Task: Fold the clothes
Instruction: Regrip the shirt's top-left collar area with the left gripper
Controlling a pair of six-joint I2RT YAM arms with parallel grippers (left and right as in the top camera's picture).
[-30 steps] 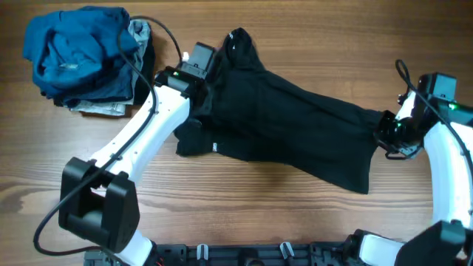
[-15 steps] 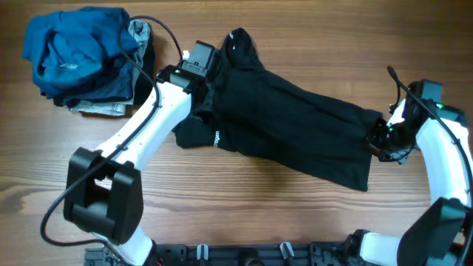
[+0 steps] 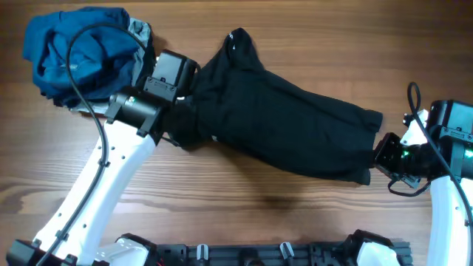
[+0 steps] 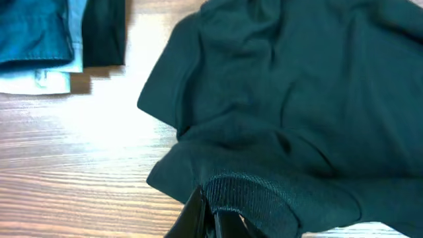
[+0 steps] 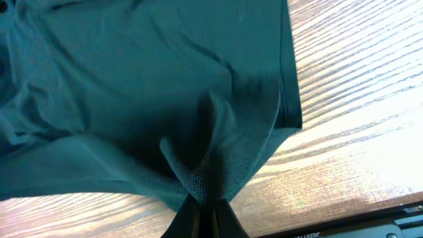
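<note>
Moved: Since the frame a second earlier, your left claw (image 4: 210,213) had swung out toward the blue pile (image 3: 74,48), bunching the cloth beside it. Your right claw (image 5: 206,210) had drawn back and away from the left one.
Left claw: It was pinched narrow on the ribbed hem (image 4: 248,195) of the black garment (image 3: 288,125), which spread ahead of it.
Right claw: It was closed on a raised fold at the garment's far corner, with fabric fanning out ahead and to its left.
Garment: It was held up off the desk (image 3: 222,210), stretched between your two claws.
Risk: Each grip looked thin, so a further pull apart could have slipped the hem free. The left claw sat close to the blue pile and might have snagged it.
Hidden: You could not tell how many layers either claw held. The left arm covered the garment's edge from overhead, and its overall shape stayed unclear.
</note>
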